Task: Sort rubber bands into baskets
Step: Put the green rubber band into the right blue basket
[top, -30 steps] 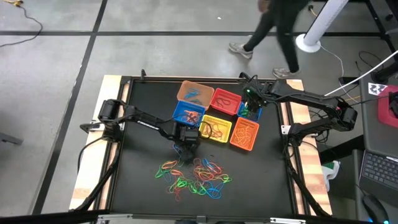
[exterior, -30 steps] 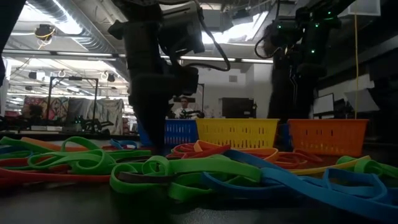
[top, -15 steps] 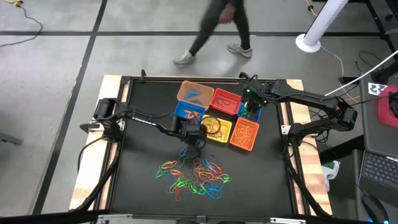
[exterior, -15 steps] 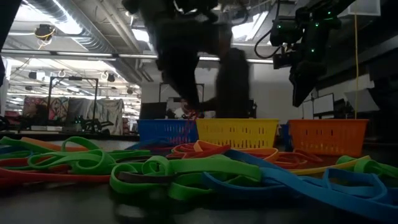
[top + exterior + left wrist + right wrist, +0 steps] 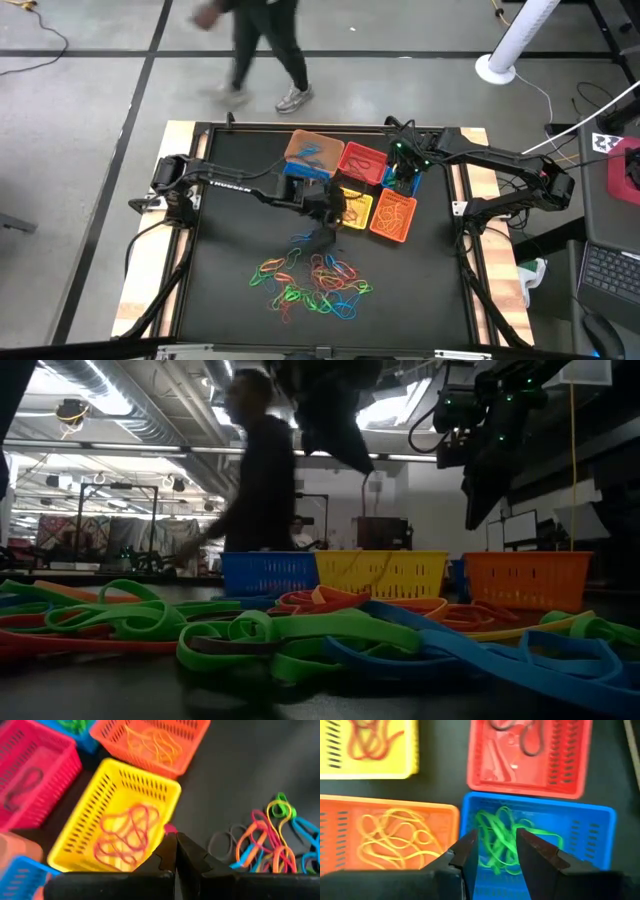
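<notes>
Loose rubber bands (image 5: 315, 280) in several colours lie in a pile on the black table's near half. Beyond the pile the baskets stand in a cluster: tan-orange (image 5: 313, 148), red (image 5: 362, 162), yellow (image 5: 352, 207), orange (image 5: 393, 216) and two blue ones (image 5: 300, 172) (image 5: 403, 182). My left gripper (image 5: 328, 218) hangs shut above the table, by the near left corner of the yellow basket (image 5: 120, 820), with a bit of red band at its tips. My right gripper (image 5: 492, 845) stands open above the blue basket of green bands (image 5: 520, 835). My left gripper pinches a red rubber band between its two fingertips; only a small red bit (image 5: 170, 828) shows past them. The fingers slant down toward the table's right side. The rest of the band is hidden behind the fingers. The gripper is well clear of the table.
The yellow basket holds red-orange bands (image 5: 127, 837), the orange one yellow-orange bands (image 5: 390, 837), the red one dark and red bands (image 5: 520, 740). Bare black table lies left of the baskets and pile. A person (image 5: 260, 40) walks past beyond the far edge.
My left gripper has risen from the far edge of the pile and gone toward the yellow basket, staying shut with a red bit at its tips. The person beyond the table has walked from right to left.
</notes>
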